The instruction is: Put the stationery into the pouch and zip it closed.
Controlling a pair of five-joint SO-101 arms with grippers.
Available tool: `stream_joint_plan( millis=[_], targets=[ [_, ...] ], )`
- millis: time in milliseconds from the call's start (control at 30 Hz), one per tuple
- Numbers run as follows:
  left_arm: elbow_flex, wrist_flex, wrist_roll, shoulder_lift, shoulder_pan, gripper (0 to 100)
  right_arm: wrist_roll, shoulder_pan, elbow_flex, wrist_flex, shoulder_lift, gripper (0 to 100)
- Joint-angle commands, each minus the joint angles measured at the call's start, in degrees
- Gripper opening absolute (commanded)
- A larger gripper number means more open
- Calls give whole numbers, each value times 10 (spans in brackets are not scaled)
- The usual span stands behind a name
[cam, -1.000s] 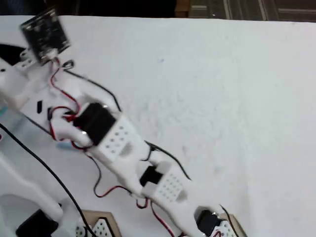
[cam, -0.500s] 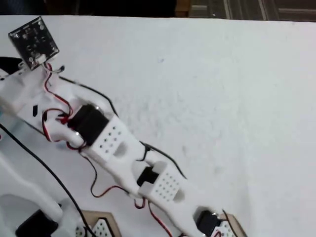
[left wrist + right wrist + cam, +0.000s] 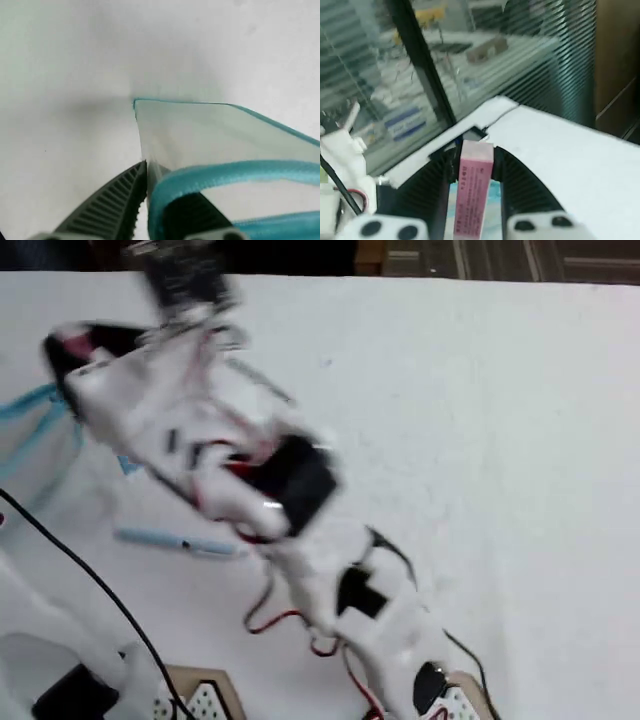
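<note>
Above the worktop (image 3: 480,440), the right fingers (image 3: 520,180) are clamping a pink eraser (image 3: 476,190). The left fingers (image 3: 112,205) are pinching an edge of the clear pouch (image 3: 215,130), while a blue pen (image 3: 175,540) is lying nearby.

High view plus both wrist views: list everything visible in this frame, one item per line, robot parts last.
Pouch: one, clear with teal trim and strap, at the table's left side, a corner held in the left jaws.
Eraser: one, pink, upright between the right jaws, above the table.
Pen: one, light blue, lying flat on the table beside the right arm.
Table: one, white.
Blinds: one set, grey, beyond the table.
Base plates: two, tan wood, at the table's near edge.
Left gripper: one, dark jaws shut on the pouch.
Right gripper: one, dark jaws shut on the eraser.
</note>
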Motion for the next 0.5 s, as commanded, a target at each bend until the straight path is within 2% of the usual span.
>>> stream_joint_plan(
  millis=[0, 167, 333, 467],
  targets=[
    [-29, -1, 3, -20, -1, 22, -4, 27, -19, 42, -100, 17],
    [-29, -2, 3, -20, -1, 22, -1, 30, -18, 175, -198, 17],
    [-29, -2, 3, -20, -1, 22, 1, 88, 19, 182, -291, 17],
    [-29, -1, 3, -20, -1, 22, 1, 92, 185, 182, -378, 17]
  ],
)
